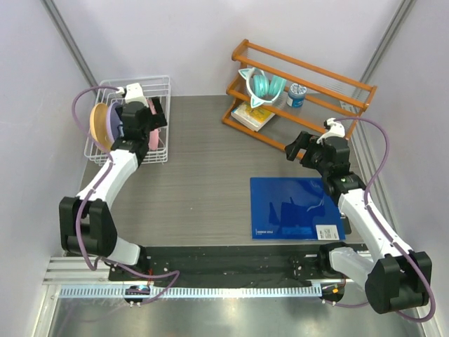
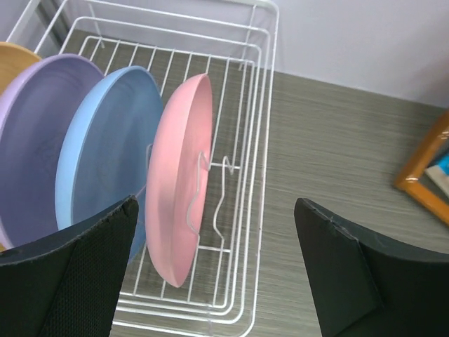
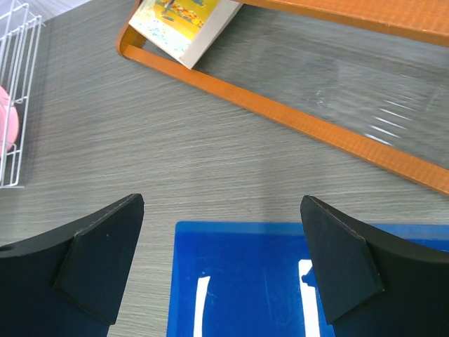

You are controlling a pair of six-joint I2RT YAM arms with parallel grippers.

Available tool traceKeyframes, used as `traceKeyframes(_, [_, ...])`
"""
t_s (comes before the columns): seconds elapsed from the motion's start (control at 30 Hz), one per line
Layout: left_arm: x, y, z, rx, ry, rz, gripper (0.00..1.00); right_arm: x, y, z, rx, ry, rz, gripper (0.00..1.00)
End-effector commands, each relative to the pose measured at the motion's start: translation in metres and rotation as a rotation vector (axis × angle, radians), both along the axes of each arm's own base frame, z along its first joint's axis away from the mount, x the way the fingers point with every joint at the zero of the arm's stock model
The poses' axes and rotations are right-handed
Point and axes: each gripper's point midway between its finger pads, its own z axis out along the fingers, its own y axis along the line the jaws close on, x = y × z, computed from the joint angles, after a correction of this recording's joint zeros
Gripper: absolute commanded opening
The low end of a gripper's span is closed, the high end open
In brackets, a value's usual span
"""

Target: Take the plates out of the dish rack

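The white wire dish rack point(image 1: 163, 84) stands at the table's far left with four plates upright in it. From left to right in the left wrist view they are yellow-orange point(image 2: 14, 60), lavender point(image 2: 35, 140), blue point(image 2: 105, 161) and pink point(image 2: 179, 182). My left gripper point(image 2: 216, 210) hangs open over the rack's right end point(image 2: 259, 105), with the pink plate's lower edge in the gap near the left finger and touching neither pad. My right gripper point(image 3: 221, 203) is open and holds nothing. It hovers at the far edge of a blue mat point(image 3: 245, 281).
An orange wooden shelf rack point(image 1: 302, 77) stands at the back right and holds teal headphones point(image 1: 263, 86), a small can point(image 1: 297, 95) and a book point(image 1: 254, 116). The blue mat point(image 1: 295, 207) lies front right. Grey walls close in on both sides.
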Motion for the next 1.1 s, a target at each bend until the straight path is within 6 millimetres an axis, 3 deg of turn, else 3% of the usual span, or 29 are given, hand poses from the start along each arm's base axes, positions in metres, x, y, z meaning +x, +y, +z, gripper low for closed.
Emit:
traceKeyframes(0.0, [0.009,0.016,0.007,0.138,0.007,0.104,0.90,0.009,-0.002,0.015,-0.019,-0.049,-0.009,1.00])
traceKeyframes(0.1, [0.012,0.019,-0.002,0.190,0.036,0.143,0.82,0.008,-0.003,0.013,-0.023,-0.048,-0.006,1.00])
traceKeyframes(0.27, [0.011,0.030,-0.008,0.271,0.074,0.238,0.78,0.007,-0.004,0.008,-0.031,-0.037,-0.011,1.00])
traceKeyframes(0.4, [0.010,0.032,-0.012,0.294,0.087,0.269,0.63,0.006,-0.004,0.001,-0.031,-0.023,-0.012,1.00])
traceKeyframes(0.53, [0.010,0.034,-0.023,0.310,0.119,0.283,0.57,0.006,-0.003,-0.003,-0.027,-0.008,-0.007,1.00])
traceKeyframes(0.6, [0.009,0.035,-0.027,0.311,0.133,0.292,0.47,0.005,-0.002,-0.002,-0.023,-0.009,-0.004,1.00])
traceKeyframes(0.8, [0.010,0.038,-0.038,0.328,0.166,0.313,0.36,0.002,-0.003,-0.001,-0.024,-0.009,-0.005,1.00])
traceKeyframes(0.9, [0.010,0.040,-0.041,0.334,0.176,0.324,0.19,0.001,-0.004,-0.001,-0.025,-0.010,-0.010,1.00])
traceKeyframes(0.97, [0.009,0.040,-0.038,0.326,0.168,0.326,0.00,0.002,-0.004,-0.003,-0.024,-0.005,-0.010,1.00])
traceKeyframes(1.07, [0.006,0.043,-0.031,0.333,0.157,0.345,0.00,0.001,-0.002,-0.006,-0.019,0.007,-0.001,1.00])
